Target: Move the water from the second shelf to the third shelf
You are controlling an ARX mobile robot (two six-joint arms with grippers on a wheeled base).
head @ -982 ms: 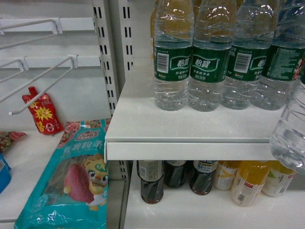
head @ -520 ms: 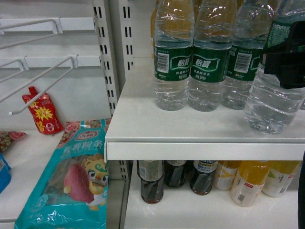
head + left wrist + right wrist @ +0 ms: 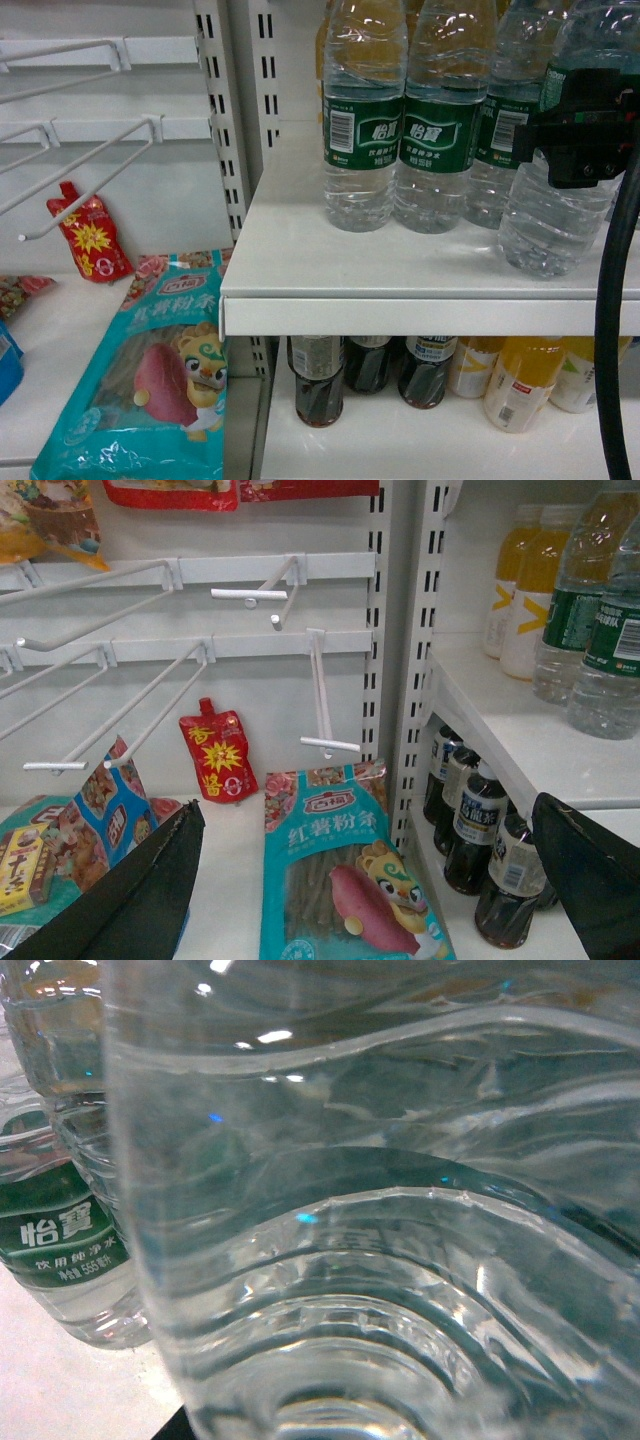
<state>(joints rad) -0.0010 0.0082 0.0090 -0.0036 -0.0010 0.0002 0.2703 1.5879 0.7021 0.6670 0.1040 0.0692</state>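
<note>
Up close, the black right gripper [image 3: 578, 135] clasps the clear ribbed plastic water bottle [image 3: 550, 215] at its green label, its base on the smooth white metal shelf [image 3: 400, 270] beside matching bottles [image 3: 364, 130] labelled "怡寶". Left gripper [image 3: 360, 880] fingers spread apart, holding nothing, above a teal sweet-potato noodle packet [image 3: 340, 880].

Head view looks down at the shelf [image 3: 400, 270]; left wrist sees it sidelong from lower left; right wrist presses against a bottle [image 3: 380, 1260]
</note>
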